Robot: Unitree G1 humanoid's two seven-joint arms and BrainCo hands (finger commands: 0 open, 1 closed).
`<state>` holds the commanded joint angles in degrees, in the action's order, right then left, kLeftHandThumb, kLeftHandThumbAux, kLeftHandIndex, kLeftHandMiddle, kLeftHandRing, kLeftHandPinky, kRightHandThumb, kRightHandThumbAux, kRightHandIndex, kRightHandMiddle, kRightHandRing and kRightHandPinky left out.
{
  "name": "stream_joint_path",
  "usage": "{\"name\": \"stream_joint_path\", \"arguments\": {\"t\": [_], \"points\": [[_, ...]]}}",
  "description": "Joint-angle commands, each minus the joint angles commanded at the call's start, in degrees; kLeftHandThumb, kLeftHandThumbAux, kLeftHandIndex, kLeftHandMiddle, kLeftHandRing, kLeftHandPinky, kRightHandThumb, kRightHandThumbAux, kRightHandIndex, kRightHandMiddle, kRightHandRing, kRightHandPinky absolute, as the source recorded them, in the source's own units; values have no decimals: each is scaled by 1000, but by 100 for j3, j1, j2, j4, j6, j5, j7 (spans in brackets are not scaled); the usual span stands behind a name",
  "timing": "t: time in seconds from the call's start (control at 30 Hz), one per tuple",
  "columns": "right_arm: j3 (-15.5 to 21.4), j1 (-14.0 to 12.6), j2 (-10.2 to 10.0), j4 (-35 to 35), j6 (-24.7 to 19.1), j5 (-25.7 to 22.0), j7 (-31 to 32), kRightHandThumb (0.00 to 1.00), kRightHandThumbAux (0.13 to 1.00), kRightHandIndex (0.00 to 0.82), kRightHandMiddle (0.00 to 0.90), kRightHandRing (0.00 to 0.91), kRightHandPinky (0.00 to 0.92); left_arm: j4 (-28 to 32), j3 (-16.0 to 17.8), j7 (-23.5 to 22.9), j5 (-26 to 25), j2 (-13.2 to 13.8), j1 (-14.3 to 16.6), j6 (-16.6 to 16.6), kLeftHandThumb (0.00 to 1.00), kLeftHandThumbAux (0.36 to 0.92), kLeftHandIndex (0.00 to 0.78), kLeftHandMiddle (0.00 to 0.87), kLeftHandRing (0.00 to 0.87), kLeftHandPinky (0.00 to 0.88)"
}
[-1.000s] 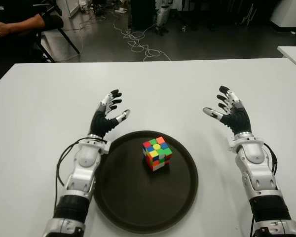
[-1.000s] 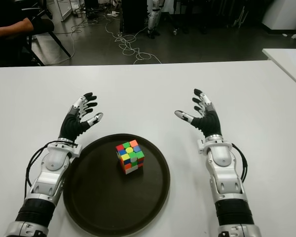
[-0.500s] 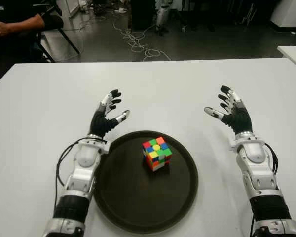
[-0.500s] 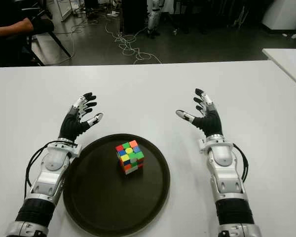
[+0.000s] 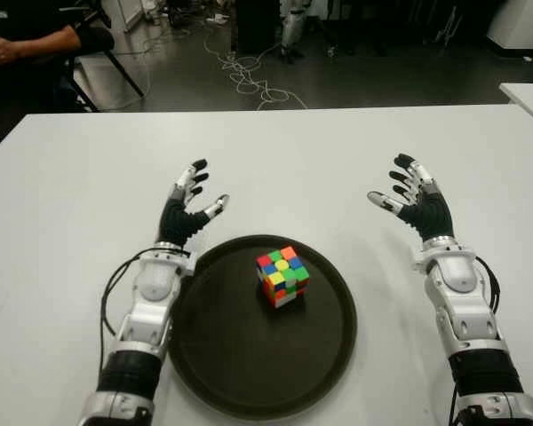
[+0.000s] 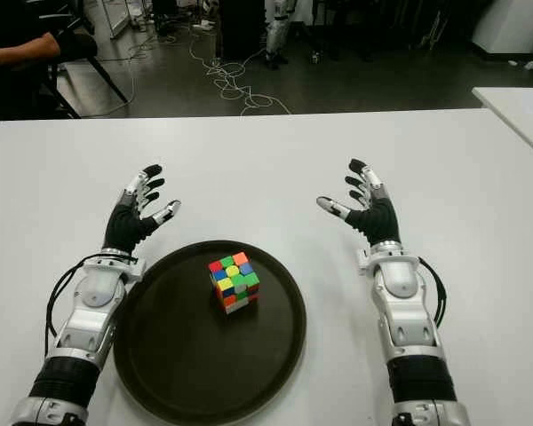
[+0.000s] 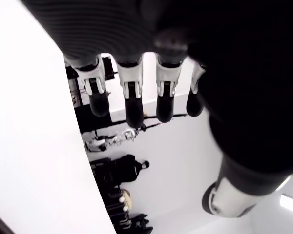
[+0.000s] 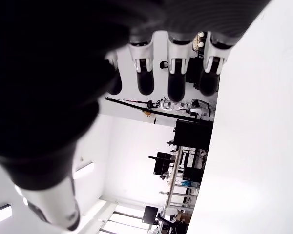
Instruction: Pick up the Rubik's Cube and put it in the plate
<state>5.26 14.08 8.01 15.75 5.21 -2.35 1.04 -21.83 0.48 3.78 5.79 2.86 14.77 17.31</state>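
The Rubik's Cube [image 5: 282,276] sat in the plate [image 5: 222,373], at 4 o'clock from the nearer, empty, spread left hand [image 5: 184,212].

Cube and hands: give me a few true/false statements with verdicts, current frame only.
1. The cube sits inside the dark round plate. True.
2. The left hand is gripping the cube. False: it shows beyond the plate's left rim with fingers spread and holds nothing.
3. The right hand is open, to the right of the plate. True.
4. The plate sits on a white table. True.
5. The cube lies on the bare table beside the plate. False: it is on the plate, near its middle.
6. A second cube sits by the right hand. False: only one cube is visible.
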Motion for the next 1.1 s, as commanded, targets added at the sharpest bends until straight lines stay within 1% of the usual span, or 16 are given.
{"name": "stream_joint_path", "arguments": {"t": [0.3, 0.5, 0.77, 0.97, 1.1], "points": [[50, 67, 45, 103, -27, -24, 36, 109, 763, 46, 134, 129, 135, -62, 57, 56, -21, -23, 32, 23, 146, 740, 86, 109, 95, 93], [50, 54, 87, 110, 16, -30, 123, 111, 761, 46, 132, 131, 137, -113, 40, 30, -1, -21, 44, 67, 126, 733, 81, 104, 88, 89], [56, 57, 75, 68, -47, -33, 130, 122, 755, 47, 129, 128, 129, -83, 15, -27, -2, -4, 35, 48, 113, 748, 81, 104, 93, 93], [61, 39, 71, 9, -120, -49, 134, 120, 753, 46, 126, 124, 129, -54, 6, -82, -7, 9, 24, 4, 95, 742, 75, 102, 91, 95], [73, 42, 58, 20, -119, -62, 130, 129, 758, 45, 127, 125, 133, -55, -8, -81, 19, 16, 17, 39, 91, 741, 74, 105, 89, 87]]}}
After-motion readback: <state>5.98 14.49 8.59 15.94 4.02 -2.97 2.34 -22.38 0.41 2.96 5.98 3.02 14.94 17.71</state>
